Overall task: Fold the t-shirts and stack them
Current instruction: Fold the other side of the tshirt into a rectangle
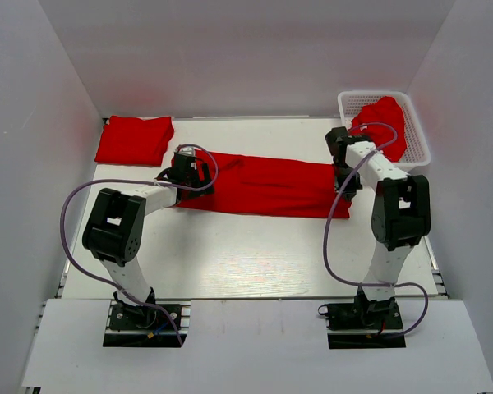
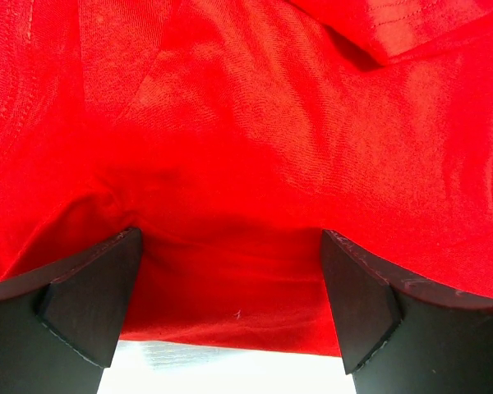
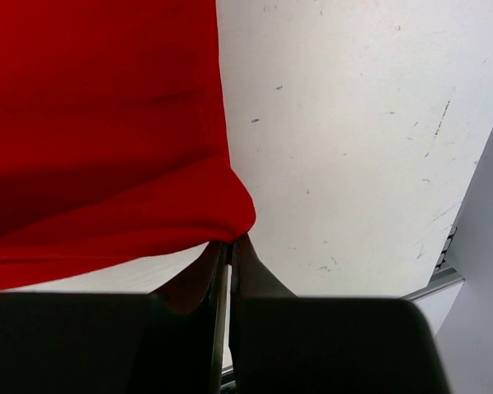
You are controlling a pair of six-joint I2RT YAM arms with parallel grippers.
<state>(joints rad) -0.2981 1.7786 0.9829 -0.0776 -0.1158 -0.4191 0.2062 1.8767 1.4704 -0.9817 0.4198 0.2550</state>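
Note:
One red t-shirt (image 1: 267,185) lies folded into a long band across the middle of the table. My left gripper (image 1: 189,172) is over its left end. In the left wrist view the gripper (image 2: 230,287) is open, its fingers (image 2: 90,295) wide apart above the red cloth (image 2: 246,148) near its near edge. My right gripper (image 1: 343,187) is at the band's right end. In the right wrist view it (image 3: 230,245) is shut on the corner of the t-shirt (image 3: 99,139). A second t-shirt (image 1: 134,139) lies folded at the back left.
A white lattice basket (image 1: 419,139) stands at the back right with another crumpled red t-shirt (image 1: 382,123) in it. White walls close in the table on the left, back and right. Bare white tabletop (image 3: 353,123) lies right of the held corner.

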